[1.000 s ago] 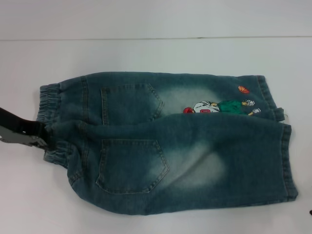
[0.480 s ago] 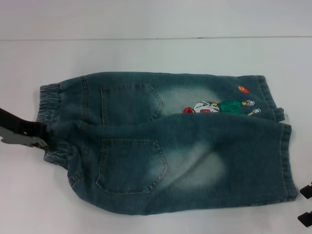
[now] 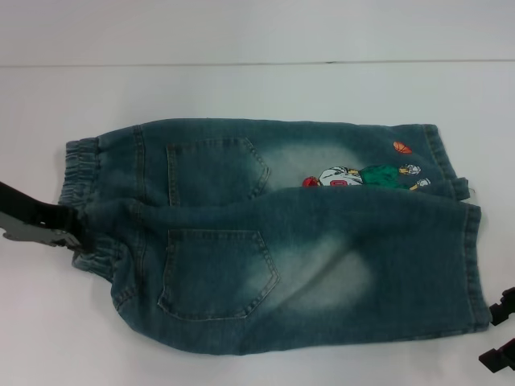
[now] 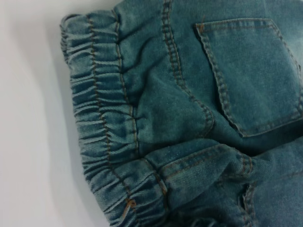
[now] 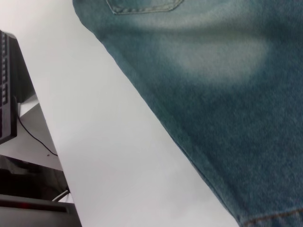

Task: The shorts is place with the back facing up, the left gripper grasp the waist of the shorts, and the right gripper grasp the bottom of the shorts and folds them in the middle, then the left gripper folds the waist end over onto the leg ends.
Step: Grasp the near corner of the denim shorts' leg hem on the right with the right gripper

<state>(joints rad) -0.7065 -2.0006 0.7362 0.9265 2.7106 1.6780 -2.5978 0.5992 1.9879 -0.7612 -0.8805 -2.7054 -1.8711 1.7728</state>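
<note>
Head view: the shorts (image 3: 282,233) spread back-up across the white surface (image 3: 257,88), already doubled lengthwise with the near leg lapped over the far one, both back pockets showing and the cartoon embroidery (image 3: 362,175) peeking out along the overlap toward the right. Ruffled waist of the shorts (image 3: 84,193) at the left, flat leg ends (image 3: 475,265) at the right. Left gripper (image 3: 68,229) reaching in from the left edge and touching the gathered band near its middle; jaws masked by the denim, so impossible to tell whether closed on cloth. Right gripper (image 3: 500,334) low at the near right corner, just beside the hem, jaws parted with nothing between them. Left wrist view: only elastic gathers, orange stitching and one pocket (image 4: 255,71), with a raised fold near the seam; no fingers visible. Right wrist view: the near side seam running across bare surface, a faded patch, and off-table clutter beyond the edge. Likely risks: pinching just the top layer at the waist, letting the lower leg trail and undo the fold; the right gripper missing the hem and closing on air; stiff denim bunching and landing the waist end skewed short of the leg ends.
</note>
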